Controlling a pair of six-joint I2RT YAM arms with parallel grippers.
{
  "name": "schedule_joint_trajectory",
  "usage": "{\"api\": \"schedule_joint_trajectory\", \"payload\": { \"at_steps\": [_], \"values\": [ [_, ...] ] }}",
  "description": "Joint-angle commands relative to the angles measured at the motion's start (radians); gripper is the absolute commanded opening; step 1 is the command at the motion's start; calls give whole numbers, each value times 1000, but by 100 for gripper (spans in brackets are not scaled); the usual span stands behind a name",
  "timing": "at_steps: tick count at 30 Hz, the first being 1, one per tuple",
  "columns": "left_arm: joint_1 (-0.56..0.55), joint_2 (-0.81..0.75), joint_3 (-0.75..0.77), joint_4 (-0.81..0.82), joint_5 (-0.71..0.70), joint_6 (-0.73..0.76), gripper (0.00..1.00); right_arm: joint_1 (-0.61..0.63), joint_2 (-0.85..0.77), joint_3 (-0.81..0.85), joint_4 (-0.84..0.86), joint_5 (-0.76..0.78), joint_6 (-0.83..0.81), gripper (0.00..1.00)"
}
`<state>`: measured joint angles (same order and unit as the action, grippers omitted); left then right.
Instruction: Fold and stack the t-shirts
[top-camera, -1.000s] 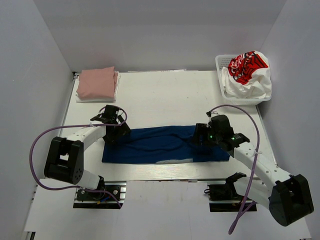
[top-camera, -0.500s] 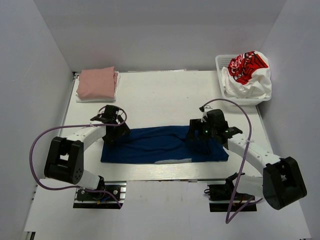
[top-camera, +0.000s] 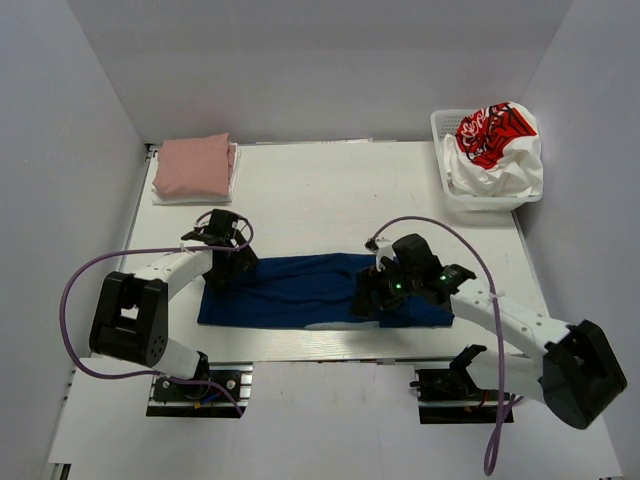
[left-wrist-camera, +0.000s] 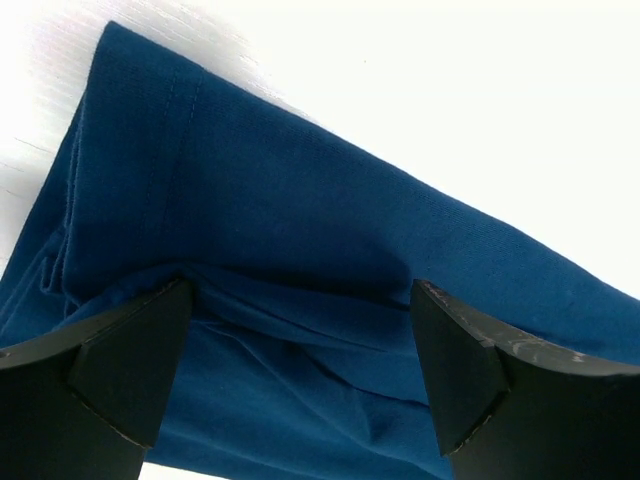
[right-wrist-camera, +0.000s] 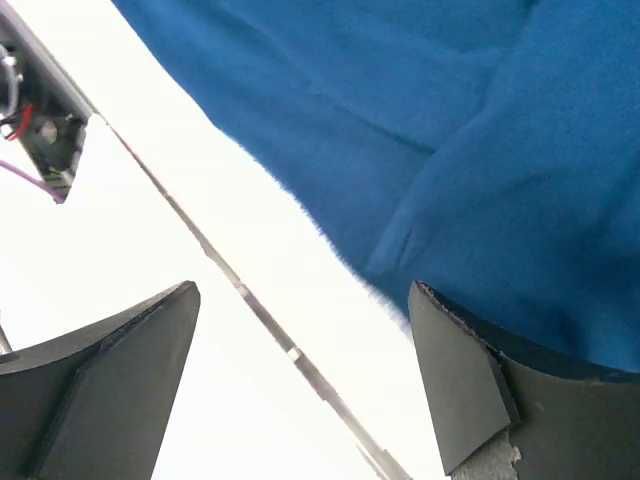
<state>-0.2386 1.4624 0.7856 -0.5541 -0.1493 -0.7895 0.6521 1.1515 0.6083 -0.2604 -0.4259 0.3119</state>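
- Progress: pink tee (top-camera: 193, 166) folded, parked far-left.
- Navy tee (top-camera: 290, 290) in lengthwise strip; crosswise folds pending.
- White tees (top-camera: 497, 150) untouched in basket (top-camera: 438, 122).
- Left gripper (left-wrist-camera: 300, 330), right gripper (right-wrist-camera: 300, 340): both spread over navy cloth.

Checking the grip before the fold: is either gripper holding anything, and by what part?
Nothing is held: left gripper and right gripper both hang open over the navy t-shirt.

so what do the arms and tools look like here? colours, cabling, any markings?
The left arm and right arm have white links and black joint housings. A purple cable loops along each. Green lights glow at the right wrist. Tool fingers are black, wedge-shaped, scuffed at the edges. No lettering visible.
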Motion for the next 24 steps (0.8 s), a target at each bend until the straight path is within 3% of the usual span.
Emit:
{"api": "schedule_joint_trajectory", "payload": {
  "at_steps": [1,5,6,17,22,23,24],
  "values": [
    [4,9,30,-17,-35,18,100,6,-87,57,-94,49,15,90],
    [4,9,41,-26,-35,18,100,3,-82,87,-144,346,65,90],
    [4,9,41,-26,-35,29,100,4,-73,112,-158,480,81,90],
    [4,-19,50,-35,-26,38,100,-2,91,162,-146,645,118,90],
    [4,-19,50,-44,-26,38,100,-26,185,147,-226,826,257,64],
    [4,-28,50,-44,-26,38,100,-34,180,121,-221,826,269,54],
    [4,-28,41,-44,-26,38,100,-48,171,105,-215,813,273,50]
  ]
}}
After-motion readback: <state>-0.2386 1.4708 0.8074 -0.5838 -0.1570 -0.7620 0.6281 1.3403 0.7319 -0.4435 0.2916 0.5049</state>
